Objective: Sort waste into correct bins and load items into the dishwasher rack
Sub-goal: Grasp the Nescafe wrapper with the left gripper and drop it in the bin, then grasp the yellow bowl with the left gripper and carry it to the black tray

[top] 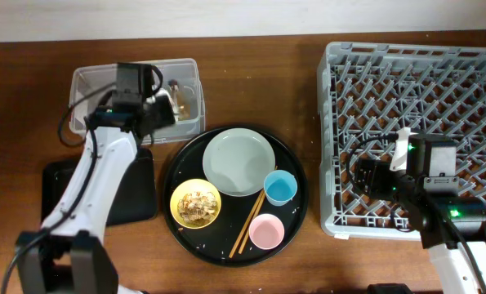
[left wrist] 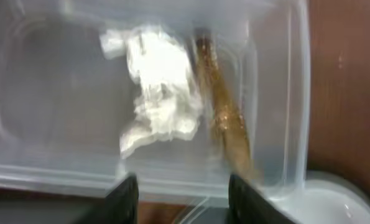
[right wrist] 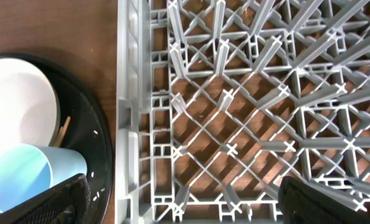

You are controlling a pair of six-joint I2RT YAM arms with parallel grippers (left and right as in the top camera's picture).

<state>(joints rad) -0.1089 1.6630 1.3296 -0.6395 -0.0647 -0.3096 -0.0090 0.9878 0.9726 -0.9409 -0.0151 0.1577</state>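
Two waste bits are already sitting in the clear tub (top: 91,82), upper left of the overhead, with the left fingers (top: 162,110) hovering over it. Food scraps (top: 196,204) are waiting in the yellow bowl (top: 174,204). The plate (top: 239,162), blue cup (top: 280,188), pink cup (top: 265,231) and chopsticks (top: 248,220) are sitting on the round tray (top: 185,163). The rack (top: 439,90) under the right fingers (top: 363,175) is holding nothing.

Left wrist: the left fingers are hanging apart, empty, above the tissue (left wrist: 157,106) and wrapper (left wrist: 225,124).

Right wrist: the right fingers are hanging wide apart over bare pegs, gripping nothing.
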